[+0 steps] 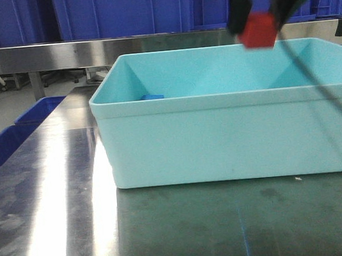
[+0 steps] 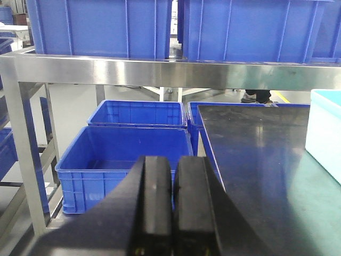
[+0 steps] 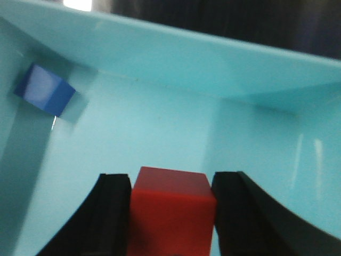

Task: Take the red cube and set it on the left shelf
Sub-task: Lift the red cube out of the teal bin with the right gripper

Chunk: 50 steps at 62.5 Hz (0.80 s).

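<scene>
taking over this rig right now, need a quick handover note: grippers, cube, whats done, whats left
Right gripper: shut on the red cube, held over the teal tub.
Left gripper: shut, empty, off the table's left side.
Blue block: in the tub's corner.
Done: pick.
Left: carry the cube to the left shelf and release.

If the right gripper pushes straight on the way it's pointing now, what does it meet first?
The inside of the light teal tub, probably its floor, though depth is unclear. The right gripper, shut on the red cube, points into it; the blue block lies off to one side.
</scene>
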### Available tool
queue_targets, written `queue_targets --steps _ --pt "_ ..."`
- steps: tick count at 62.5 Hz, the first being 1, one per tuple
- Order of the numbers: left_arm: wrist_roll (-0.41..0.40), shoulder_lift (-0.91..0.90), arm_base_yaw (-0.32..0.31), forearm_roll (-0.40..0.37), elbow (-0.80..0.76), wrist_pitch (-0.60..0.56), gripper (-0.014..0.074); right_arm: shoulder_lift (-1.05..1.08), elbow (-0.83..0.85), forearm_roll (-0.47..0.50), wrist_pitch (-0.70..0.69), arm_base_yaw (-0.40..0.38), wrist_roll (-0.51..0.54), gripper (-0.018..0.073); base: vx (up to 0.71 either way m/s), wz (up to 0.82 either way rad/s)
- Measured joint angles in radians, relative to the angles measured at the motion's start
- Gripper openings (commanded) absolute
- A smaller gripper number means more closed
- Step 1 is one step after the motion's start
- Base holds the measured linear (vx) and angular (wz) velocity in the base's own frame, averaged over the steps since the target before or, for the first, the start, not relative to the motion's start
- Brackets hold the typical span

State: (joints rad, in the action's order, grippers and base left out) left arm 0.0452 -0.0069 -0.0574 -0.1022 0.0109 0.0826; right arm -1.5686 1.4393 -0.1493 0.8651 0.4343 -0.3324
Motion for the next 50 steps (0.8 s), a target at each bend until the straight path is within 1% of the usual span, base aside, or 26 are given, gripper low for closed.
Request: queue_targets --steps 7,16,22,25,33,34,43,50 --pt "0.000 0.000 0.000 0.000 0.000 0.000 0.0102 0.100 -0.014 -0.047 0.002 0.000 0.007 0.0074 -0.01 -0.04" --pt "0.000 0.000 0.000 0.000 0.000 0.000 0.0102 0.251 -0.111 -0.099 -0.023 0.000 0.016 0.0074 0.00 0.00" --pt "0.000 0.000 0.000 0.000 0.000 0.000 0.0102 0.352 -0.229 -0.127 -0.066 0.000 0.017 0.0074 0.00 0.00" --pt "0.000 0.000 0.000 0.000 0.000 0.000 0.0102 0.423 -0.315 -0.136 -0.106 0.000 0.017 0.0074 0.00 0.00" --pt "0.000 0.000 0.000 0.000 0.000 0.000 0.0102 0.618 -0.530 -0.146 -0.241 0.000 0.017 0.0074 0.00 0.00" --pt "0.000 0.000 0.000 0.000 0.000 0.000 0.0102 0.648 -0.584 -0.146 -0.268 0.000 0.017 0.0074 0.00 0.00" --pt "0.000 0.000 0.000 0.000 0.000 0.000 0.0102 0.849 -0.775 -0.148 -0.378 0.000 0.017 0.0074 0.00 0.00" --pt "0.000 0.000 0.000 0.000 0.000 0.000 0.0102 0.980 -0.876 -0.151 -0.409 0.000 0.017 0.0074 0.00 0.00"
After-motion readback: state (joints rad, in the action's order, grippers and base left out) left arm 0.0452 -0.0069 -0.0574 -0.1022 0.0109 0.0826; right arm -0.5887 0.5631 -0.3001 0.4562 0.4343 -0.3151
